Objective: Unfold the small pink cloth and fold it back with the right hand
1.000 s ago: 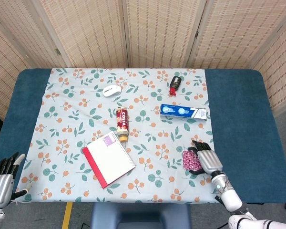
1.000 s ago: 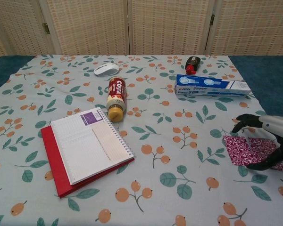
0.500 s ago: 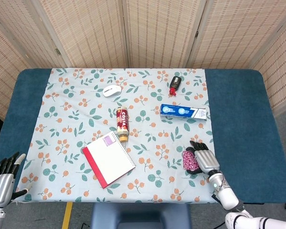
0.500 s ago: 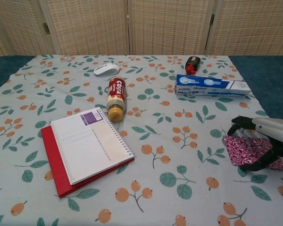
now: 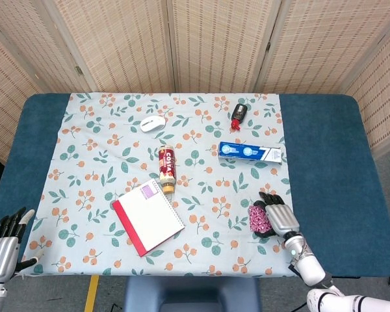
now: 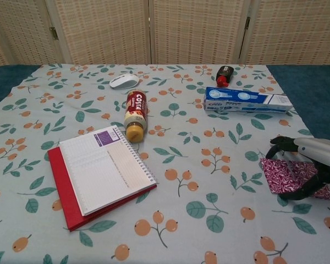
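Note:
The small pink patterned cloth (image 5: 259, 220) (image 6: 285, 175) lies folded flat on the floral tablecloth near the front right edge. My right hand (image 5: 277, 215) (image 6: 309, 163) arches over its right half, palm down, fingers spread, with dark fingertips (image 6: 276, 143) at the cloth's far edge and the thumb at its near edge. No part of the cloth is lifted. My left hand (image 5: 4, 242) hangs off the table's front left corner with straight, empty fingers; only the head view shows it.
A red-backed spiral notebook (image 5: 148, 217) (image 6: 102, 173) lies front left. A coffee bottle (image 5: 167, 169) (image 6: 134, 115) lies at the centre, with a toothpaste box (image 5: 249, 153) (image 6: 246, 100), a white mouse (image 5: 153, 123) and a small dark bottle (image 5: 238, 115) further back.
The right hand has sunk slightly onto the cloth and drawn a little to the left. The cloth and the left hand have not moved.

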### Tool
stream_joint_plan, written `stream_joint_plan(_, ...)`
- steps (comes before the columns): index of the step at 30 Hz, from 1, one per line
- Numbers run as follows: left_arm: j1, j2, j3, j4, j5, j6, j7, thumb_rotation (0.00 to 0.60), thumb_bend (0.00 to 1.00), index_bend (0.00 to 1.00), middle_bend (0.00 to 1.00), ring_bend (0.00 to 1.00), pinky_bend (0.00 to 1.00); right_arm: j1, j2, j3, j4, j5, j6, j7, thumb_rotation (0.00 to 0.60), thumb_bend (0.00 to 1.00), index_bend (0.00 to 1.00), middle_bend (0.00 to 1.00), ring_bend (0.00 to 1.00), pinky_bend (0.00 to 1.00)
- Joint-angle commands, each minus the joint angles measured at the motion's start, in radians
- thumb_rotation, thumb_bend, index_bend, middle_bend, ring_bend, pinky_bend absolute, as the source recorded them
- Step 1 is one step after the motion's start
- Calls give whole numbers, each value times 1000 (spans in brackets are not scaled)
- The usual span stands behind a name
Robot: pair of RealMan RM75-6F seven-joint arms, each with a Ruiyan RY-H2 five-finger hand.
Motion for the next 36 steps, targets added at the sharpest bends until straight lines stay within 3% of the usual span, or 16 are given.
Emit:
stream_joint_plan(1,-1,0,-1,-1,0,0,0,600,289,111,57,98,0,-1,3,-1,-3,-2,4,3,524,206,284,63,0,0)
stream_joint_plan(18,3,4,-2,-1,-2,6,-6,600,289,111,57,98,0,8,-3,15,-28,-67,15,78,523,207,289,66,0,0)
stream_joint_plan(28,2,3,2,-5,6,7,-3,600,289,111,57,98,0,-61,75,-22,-72,-117,96,137,522,207,289,66,0,0)
stream_joint_plan(36,4,5,6,-19,16,14,8,600,289,111,57,98,0,-99,108,-35,-28,-108,94,202,523,207,290,66,0,0)
